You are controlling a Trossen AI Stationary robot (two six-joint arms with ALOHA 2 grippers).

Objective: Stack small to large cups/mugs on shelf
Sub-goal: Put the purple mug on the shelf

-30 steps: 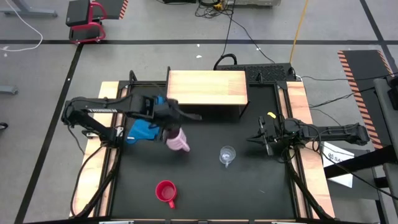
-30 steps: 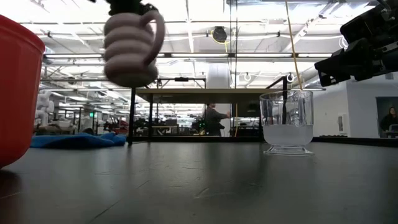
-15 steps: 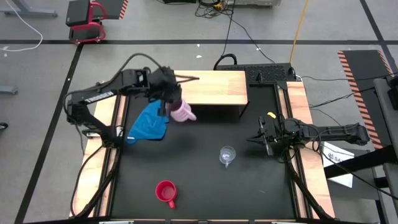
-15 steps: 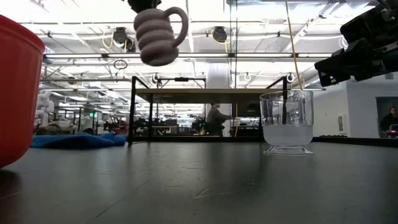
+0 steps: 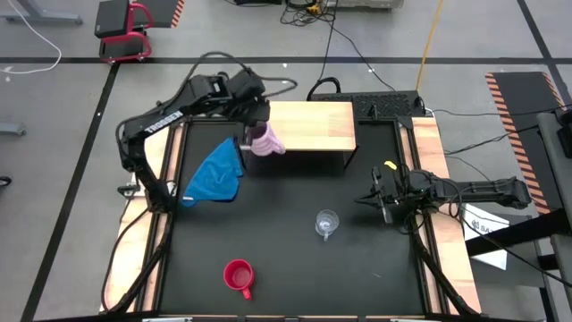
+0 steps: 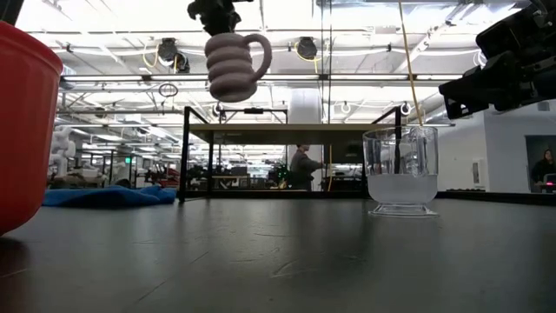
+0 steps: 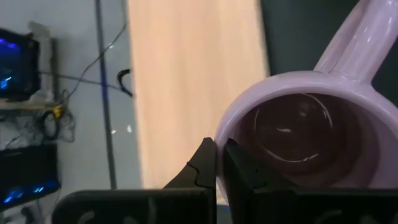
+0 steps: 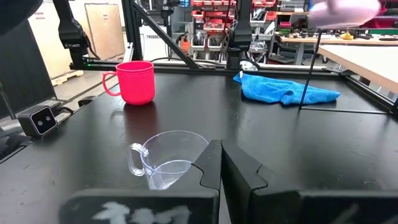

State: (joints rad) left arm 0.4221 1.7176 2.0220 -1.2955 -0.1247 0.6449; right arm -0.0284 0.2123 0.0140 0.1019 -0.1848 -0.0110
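Note:
My left gripper (image 5: pixel 251 128) carries the ribbed lilac-pink mug (image 5: pixel 264 141) in the air by the left end of the light-wood shelf (image 5: pixel 308 125). In the low view the mug (image 6: pixel 233 66) hangs upright above the shelf top (image 6: pixel 287 130), with its handle (image 6: pixel 259 50) to the right. The red mug (image 5: pixel 238 275) stands near the table's near edge. The clear glass cup (image 5: pixel 327 222) stands on its base at mid-table. My right gripper (image 5: pixel 379 199) waits shut at the table's right side, level with the glass cup (image 8: pixel 166 159). My left gripper (image 7: pixel 219 163) pinches the lilac-pink mug's rim (image 7: pixel 231 126) on the side opposite the handle (image 7: pixel 356 36). One finger (image 7: pixel 241 169) is inside the mug and the other (image 7: pixel 200 167) is outside. The fingers come from above, pointing down. The mug hangs upright, lifted clear.
A crumpled blue cloth (image 5: pixel 214 174) lies on the table's left side, in front of the shelf's left end. Pale wooden rails (image 5: pixel 427 152) run along both table sides. Cables lie behind the shelf. The black table top (image 5: pixel 295 259) shows bare between the cups.
My left gripper has carried the lilac-pink mug from mid-table, beside the blue cloth, toward the far edge and upward to the shelf's left end. The mug has stayed upright in the hold. The right arm, red mug and glass cup have kept still.

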